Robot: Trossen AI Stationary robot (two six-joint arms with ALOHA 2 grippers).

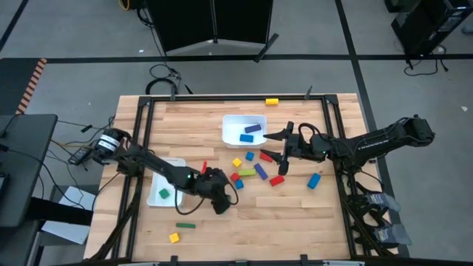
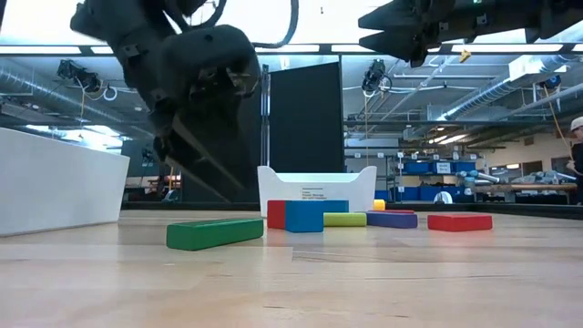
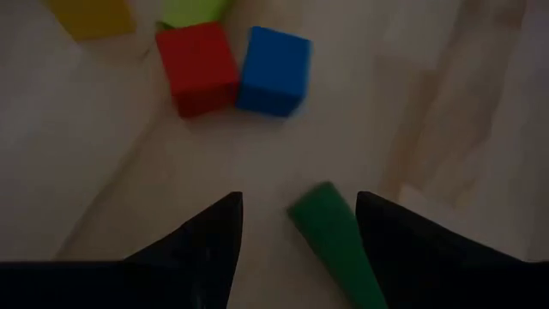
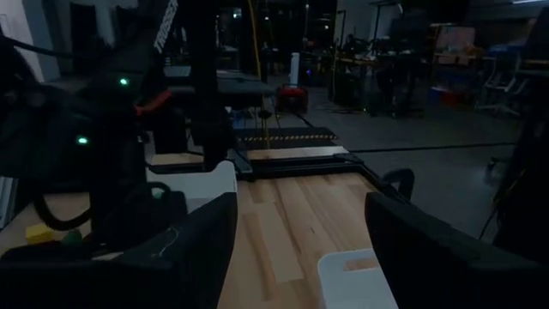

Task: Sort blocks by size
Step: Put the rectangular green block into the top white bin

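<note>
Hovering my left gripper [image 3: 296, 227] over the table, fingers spread and holding nothing, I am framing a green bar [image 3: 336, 245] between them, beside red and blue cubes [image 3: 232, 69].

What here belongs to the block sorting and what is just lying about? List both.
Job: blocks, green bar by the open left tool, trays, open right tool waiting by the far tray.
Lying about: cables, black panel behind the table.

Coloured blocks [image 1: 248, 172] lie scattered across a wooden table [image 1: 295, 214] that also carries two white trays [image 1: 230, 127].
</note>
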